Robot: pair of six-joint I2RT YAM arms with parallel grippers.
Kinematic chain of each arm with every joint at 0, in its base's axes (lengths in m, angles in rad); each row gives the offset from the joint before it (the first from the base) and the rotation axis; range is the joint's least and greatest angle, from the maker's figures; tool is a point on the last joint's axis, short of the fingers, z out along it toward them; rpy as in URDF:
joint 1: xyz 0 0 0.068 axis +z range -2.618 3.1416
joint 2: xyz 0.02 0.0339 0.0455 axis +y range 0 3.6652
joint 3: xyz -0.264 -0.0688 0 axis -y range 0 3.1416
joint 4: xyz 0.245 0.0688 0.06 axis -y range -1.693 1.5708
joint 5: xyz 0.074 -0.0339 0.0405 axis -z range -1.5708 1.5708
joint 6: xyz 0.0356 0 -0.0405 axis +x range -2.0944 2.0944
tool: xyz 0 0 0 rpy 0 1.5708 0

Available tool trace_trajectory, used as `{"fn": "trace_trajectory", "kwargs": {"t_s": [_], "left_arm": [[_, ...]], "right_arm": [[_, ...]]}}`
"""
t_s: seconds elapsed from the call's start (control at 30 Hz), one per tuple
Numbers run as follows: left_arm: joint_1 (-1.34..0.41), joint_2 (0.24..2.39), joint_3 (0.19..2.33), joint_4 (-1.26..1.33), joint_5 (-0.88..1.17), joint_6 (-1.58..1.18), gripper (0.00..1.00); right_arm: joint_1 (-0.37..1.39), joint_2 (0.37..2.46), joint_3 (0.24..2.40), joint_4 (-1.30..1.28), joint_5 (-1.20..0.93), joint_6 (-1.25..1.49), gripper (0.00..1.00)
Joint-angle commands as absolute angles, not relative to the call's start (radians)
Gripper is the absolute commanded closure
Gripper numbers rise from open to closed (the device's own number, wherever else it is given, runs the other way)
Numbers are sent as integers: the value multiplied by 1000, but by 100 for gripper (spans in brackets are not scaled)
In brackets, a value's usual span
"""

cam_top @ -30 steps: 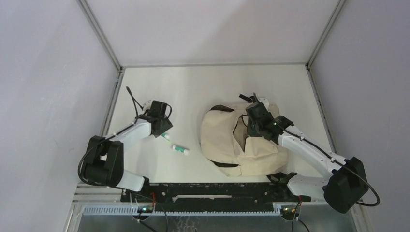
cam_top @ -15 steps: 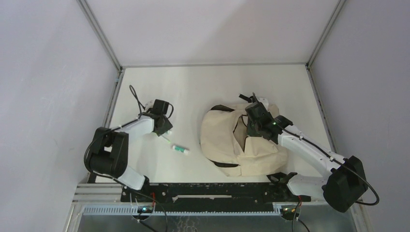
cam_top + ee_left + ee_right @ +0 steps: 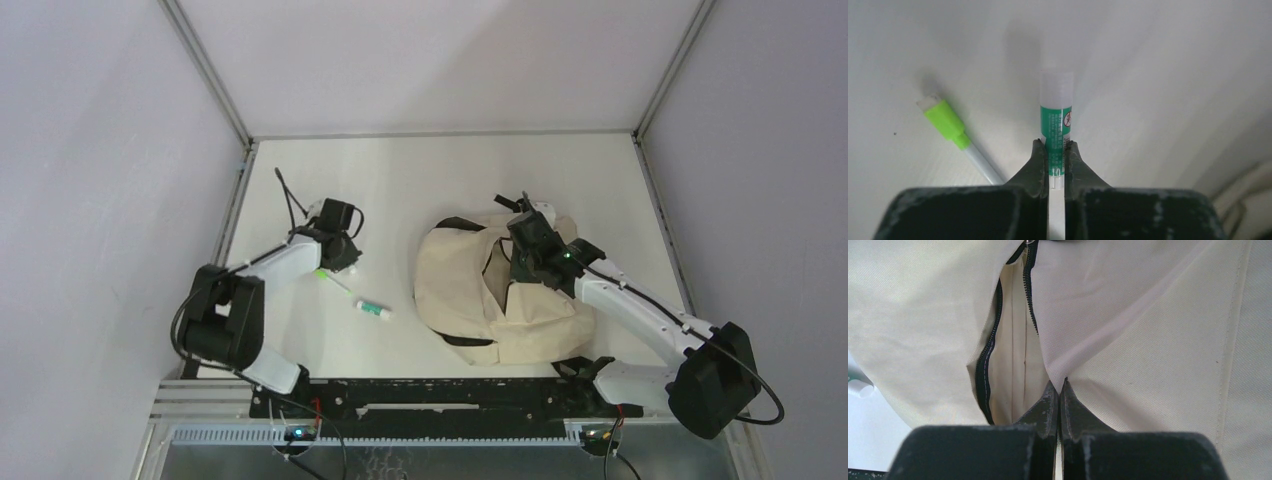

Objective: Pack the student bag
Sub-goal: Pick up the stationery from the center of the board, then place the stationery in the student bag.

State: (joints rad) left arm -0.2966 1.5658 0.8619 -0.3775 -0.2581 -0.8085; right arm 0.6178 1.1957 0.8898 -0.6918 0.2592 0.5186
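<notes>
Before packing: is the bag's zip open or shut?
Open: the student bag shows parted zip teeth and lining; right gripper pinches its fabric.

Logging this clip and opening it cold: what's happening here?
Two arms are partway through packing the student bag. The right pincer is clamped on the bag's cream fabric beside its open zip, where the mouth gapes. The left pincer hovers over the table, jaws closed on a green glue stick. A green-capped pen lies beside it. Neither item is in the bag yet.
</notes>
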Motion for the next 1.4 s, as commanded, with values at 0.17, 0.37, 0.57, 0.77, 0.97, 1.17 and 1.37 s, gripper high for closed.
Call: {"fn": "trace_trajectory", "kwargs": {"t_s": [0.17,0.37,0.57,0.77,0.97,1.17,1.37], "left_arm": [[-552,1342,1003,-435,43,-631,100],[-694,1426,1059,-303,354,-733,100],[-782,1548,1175,-193,454,-844,100],[-833,1654,1279,-157,456,-881,100],[-841,1748,1328,-98,511,-910,56],[-839,1719,1287,-115,459,-896,46],[-822,1601,1201,-208,341,-833,63]], "right_arm": [[595,1132,902,-619,240,525,100],[583,1135,902,-605,215,529,100],[583,1118,902,-601,195,530,100],[584,1109,902,-621,205,527,100],[586,1100,894,-621,212,528,100],[586,1090,884,-629,222,528,100],[586,1088,878,-629,222,531,100]]}}
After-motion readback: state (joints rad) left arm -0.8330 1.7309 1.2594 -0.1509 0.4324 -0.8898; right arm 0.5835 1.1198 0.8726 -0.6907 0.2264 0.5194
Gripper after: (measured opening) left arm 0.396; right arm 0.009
